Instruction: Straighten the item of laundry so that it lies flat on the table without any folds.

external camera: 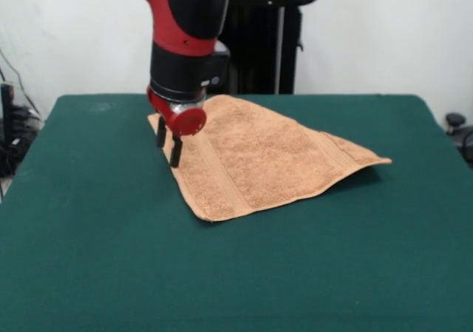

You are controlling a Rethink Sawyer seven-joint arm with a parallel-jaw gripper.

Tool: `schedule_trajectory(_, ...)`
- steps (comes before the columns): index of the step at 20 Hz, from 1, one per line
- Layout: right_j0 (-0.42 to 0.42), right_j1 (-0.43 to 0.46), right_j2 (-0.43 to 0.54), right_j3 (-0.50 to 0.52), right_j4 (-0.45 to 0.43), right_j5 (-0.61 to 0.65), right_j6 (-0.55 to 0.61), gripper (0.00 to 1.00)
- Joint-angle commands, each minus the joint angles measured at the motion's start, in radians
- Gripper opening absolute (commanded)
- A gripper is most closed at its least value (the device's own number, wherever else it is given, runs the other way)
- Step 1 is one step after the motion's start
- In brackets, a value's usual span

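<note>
The orange-tan towel [262,158] lies on the dark green table [111,258], a little behind its middle. It is spread out with a woven band running near its left edge; its right corner lifts slightly off the cloth. No care label shows. My gripper [168,147] hangs from the red and black arm over the towel's left edge. Its two black fingers [176,153] stand a small gap apart and point down at the towel's border. They hold nothing.
The robot's black pedestal [262,47] stands behind the table's far edge. Dark cables and gear [13,136] sit off the left side, and a dark object [460,129] off the right side.
</note>
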Motion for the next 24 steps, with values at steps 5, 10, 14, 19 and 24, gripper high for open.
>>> schedule_trajectory(5, 0.071, 0.057, 0.152, 0.144, 0.039, -0.086, 0.239, 1.0)
schedule_trajectory(10, 0.059, 0.095, 0.197, 0.157, 0.045, -0.172, 0.262, 1.0)
schedule_trajectory(14, 0.038, 0.134, 0.224, 0.138, 0.039, -0.23, 0.258, 1.0)
schedule_trajectory(19, 0.038, 0.158, 0.233, 0.126, 0.055, -0.266, 0.267, 1.0)
schedule_trajectory(24, 0.046, 0.17, 0.227, 0.122, 0.07, -0.263, 0.261, 1.0)
